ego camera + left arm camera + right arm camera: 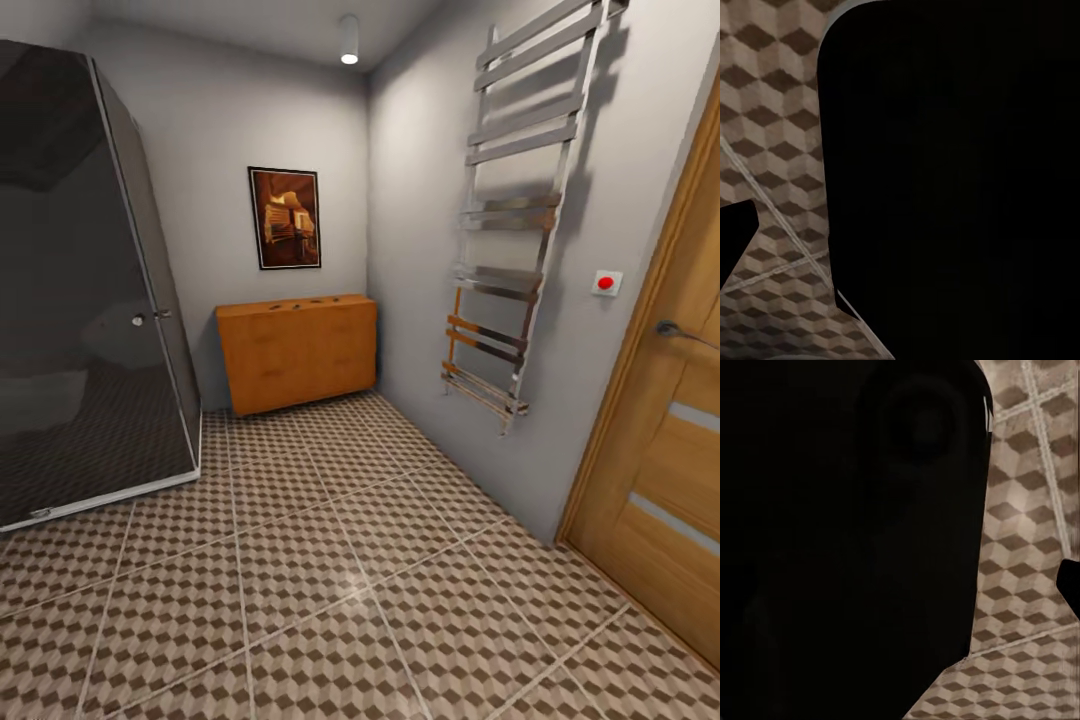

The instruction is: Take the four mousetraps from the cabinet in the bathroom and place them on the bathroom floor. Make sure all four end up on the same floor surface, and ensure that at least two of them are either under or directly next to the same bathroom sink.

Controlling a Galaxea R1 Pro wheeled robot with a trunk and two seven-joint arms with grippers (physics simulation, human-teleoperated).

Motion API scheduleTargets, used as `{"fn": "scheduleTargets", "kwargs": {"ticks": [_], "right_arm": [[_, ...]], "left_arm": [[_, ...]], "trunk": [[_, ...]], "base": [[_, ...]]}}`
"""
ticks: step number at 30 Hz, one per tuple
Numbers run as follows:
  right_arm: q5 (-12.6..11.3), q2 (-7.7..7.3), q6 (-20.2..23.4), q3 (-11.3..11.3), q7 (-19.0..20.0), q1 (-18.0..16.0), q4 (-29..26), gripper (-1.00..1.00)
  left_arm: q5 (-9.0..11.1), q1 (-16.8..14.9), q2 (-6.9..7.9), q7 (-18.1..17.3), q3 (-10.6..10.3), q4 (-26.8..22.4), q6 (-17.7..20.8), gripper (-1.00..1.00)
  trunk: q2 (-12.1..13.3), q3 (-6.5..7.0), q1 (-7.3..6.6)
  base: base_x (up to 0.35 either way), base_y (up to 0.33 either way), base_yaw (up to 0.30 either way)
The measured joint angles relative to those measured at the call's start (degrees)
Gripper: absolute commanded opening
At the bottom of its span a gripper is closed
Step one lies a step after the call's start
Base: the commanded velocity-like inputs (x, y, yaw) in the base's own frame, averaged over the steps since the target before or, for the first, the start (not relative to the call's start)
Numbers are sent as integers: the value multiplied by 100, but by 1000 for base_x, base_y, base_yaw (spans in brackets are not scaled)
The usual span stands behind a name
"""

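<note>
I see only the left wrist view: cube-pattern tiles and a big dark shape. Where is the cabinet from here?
Observer: In the head view the cabinet stands straight ahead, against the far wall, under a framed picture.
Operator: Is something lying on it?
Observer: Four small dark things sit in a row on its top; they are too small to identify.
Operator: What is at the sides of the way?
Observer: A dark glass shower cabin on the left; a chrome towel rail and an oak door on the right.
</note>
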Motion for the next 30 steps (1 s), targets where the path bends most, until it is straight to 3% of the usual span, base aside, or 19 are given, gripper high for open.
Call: {"fn": "scheduleTargets", "kwargs": {"ticks": [30], "right_arm": [[0,-2,0,3,0,0,0,100]], "left_arm": [[73,0,-14,32,68,-16,7,100]], "trunk": [[0,0,0]], "base": [[322,0,273]]}}
